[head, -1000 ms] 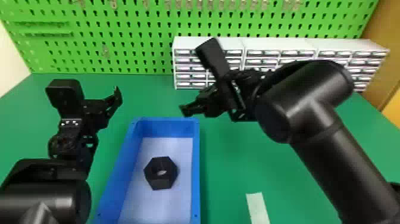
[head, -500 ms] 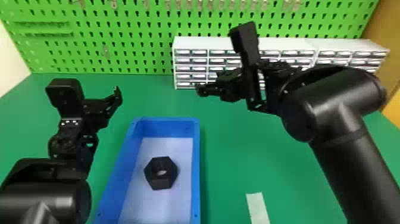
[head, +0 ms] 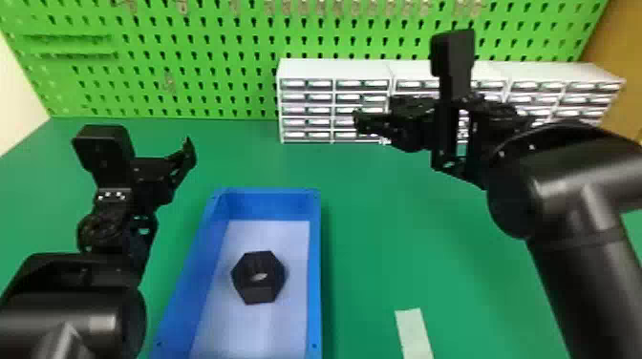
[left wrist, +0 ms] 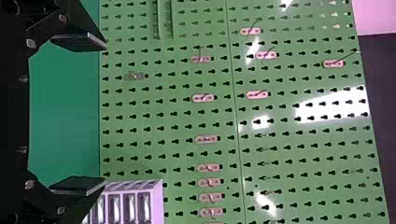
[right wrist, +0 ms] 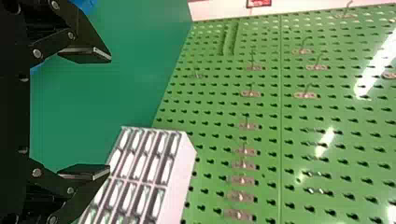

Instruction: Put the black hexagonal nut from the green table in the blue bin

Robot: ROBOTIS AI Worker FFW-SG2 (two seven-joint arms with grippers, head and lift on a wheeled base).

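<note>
Inside the blue bin (head: 315, 267), the black hexagonal nut (head: 258, 288) lies flat on the pale floor. My right gripper (head: 370, 123) is up and to the right of the bin, in front of the white drawers; in the right wrist view the right gripper (right wrist: 100, 114) is open with nothing between its fingers. To the left of the bin, my left gripper (head: 186, 150) stays parked above the green table (head: 382, 238); in the left wrist view the left gripper (left wrist: 93, 114) stands open and empty.
White drawer cabinets (head: 334, 71) line the table's back, before a green pegboard (head: 191, 76) with metal hooks. A pale strip (head: 413, 332) lies on the table right of the bin.
My right arm has moved to the right, away from the bin, its gripper rising a little. The left arm and the nut have kept their places.
</note>
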